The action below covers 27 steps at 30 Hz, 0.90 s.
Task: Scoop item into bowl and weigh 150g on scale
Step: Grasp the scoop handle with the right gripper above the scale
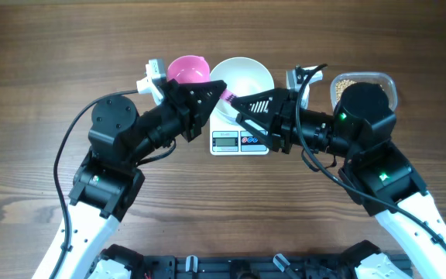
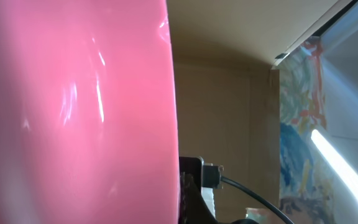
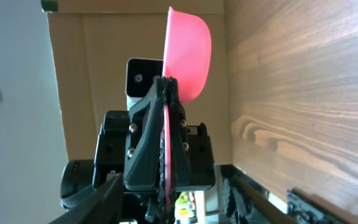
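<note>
A pink scoop (image 1: 188,71) is held by its handle (image 1: 227,95) in my left gripper (image 1: 207,101), which is shut on it. The scoop's cup hangs beside the white bowl (image 1: 242,76), which stands on the scale (image 1: 240,141). My right gripper (image 1: 238,110) reaches in over the scale toward the handle's free end, jaws apart. In the right wrist view the scoop (image 3: 188,53) stands edge-on in the left gripper (image 3: 165,143). The scoop (image 2: 73,112) fills the left half of the left wrist view. Pale beans (image 1: 345,80) show in a clear tub (image 1: 384,80), mostly hidden by the right arm.
Both arms meet above the scale, hiding the bowl's lower rim. The scale's display (image 1: 224,140) faces the front. Brown wooden tabletop (image 1: 37,93) extends to the left and right. The arms' bases stand at the near edge (image 1: 246,267).
</note>
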{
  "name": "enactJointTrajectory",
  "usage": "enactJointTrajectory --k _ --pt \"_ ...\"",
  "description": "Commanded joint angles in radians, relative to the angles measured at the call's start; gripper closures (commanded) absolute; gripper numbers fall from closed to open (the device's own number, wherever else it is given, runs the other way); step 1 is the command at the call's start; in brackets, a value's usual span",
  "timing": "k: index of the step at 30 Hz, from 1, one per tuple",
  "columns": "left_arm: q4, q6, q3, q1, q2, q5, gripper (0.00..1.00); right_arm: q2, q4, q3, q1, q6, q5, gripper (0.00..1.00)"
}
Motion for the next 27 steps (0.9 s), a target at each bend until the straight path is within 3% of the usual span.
enactJointTrajectory --k 1,12,22,24,27 --pt "0.020 0.034 0.011 -0.005 0.002 0.015 0.96 0.015 0.014 0.008 0.005 0.053 -0.011 0.47" --pt "0.039 0.062 0.011 -0.005 0.002 0.074 0.96 0.042 0.101 0.008 0.005 0.086 0.015 0.52" --pt "0.039 0.062 0.011 -0.005 0.002 0.074 0.96 0.066 0.116 0.008 0.005 0.106 0.023 0.70" --pt "0.039 0.062 0.011 -0.005 0.002 0.077 0.96 0.069 0.116 0.008 0.005 0.106 0.023 0.80" --pt "0.039 0.079 0.011 -0.005 0.002 0.077 0.96 0.071 0.116 0.008 0.005 0.106 0.023 0.80"
